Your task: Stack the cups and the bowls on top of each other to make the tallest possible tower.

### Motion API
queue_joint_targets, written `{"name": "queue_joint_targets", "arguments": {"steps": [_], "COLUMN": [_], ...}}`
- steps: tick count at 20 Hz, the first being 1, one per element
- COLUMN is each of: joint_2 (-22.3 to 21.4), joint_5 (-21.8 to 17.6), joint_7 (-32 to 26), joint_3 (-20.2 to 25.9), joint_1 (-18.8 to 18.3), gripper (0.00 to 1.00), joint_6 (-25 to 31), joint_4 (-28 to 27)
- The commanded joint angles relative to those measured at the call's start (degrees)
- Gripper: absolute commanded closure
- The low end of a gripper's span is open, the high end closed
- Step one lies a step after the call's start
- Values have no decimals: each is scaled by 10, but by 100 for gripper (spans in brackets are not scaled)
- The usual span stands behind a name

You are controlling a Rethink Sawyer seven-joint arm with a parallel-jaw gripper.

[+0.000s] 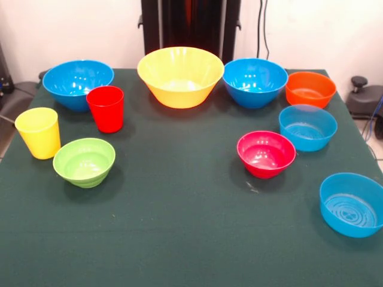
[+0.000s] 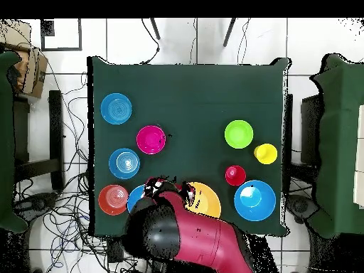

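All stand apart on the green table; nothing is stacked. The big yellow-orange bowl (image 1: 180,76) is at the far middle, between two deep blue bowls (image 1: 78,82) (image 1: 255,82). The orange bowl (image 1: 310,89), two paler blue bowls (image 1: 307,127) (image 1: 352,204) and the pink-red bowl (image 1: 266,153) are on the right. The red cup (image 1: 106,108), yellow cup (image 1: 39,132) and light green bowl (image 1: 84,161) are on the left. In the overhead view the drawn-back arm (image 2: 178,227) covers part of the yellow-orange bowl (image 2: 206,201). Its gripper end (image 2: 165,189) is unclear.
The black pedestal (image 1: 190,27) stands behind the yellow-orange bowl. The table's near middle (image 1: 179,227) holds no objects. Chairs and cables lie around the table (image 2: 192,85) in the overhead view.
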Motion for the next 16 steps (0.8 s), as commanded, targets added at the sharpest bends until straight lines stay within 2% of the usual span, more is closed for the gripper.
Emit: {"name": "queue_joint_targets", "arguments": {"steps": [1,6,11,16], "joint_2": [13,14,54,89], "joint_5": [5,3,1,-6], "joint_7": [57,60,62,67], "joint_3": [16,18,31,37], "joint_1": [-4,-5,-15,-21], "gripper": [0,0,0,0], "joint_6": [104,95,42,13], "joint_4": [-11,-4,4,-6]}}
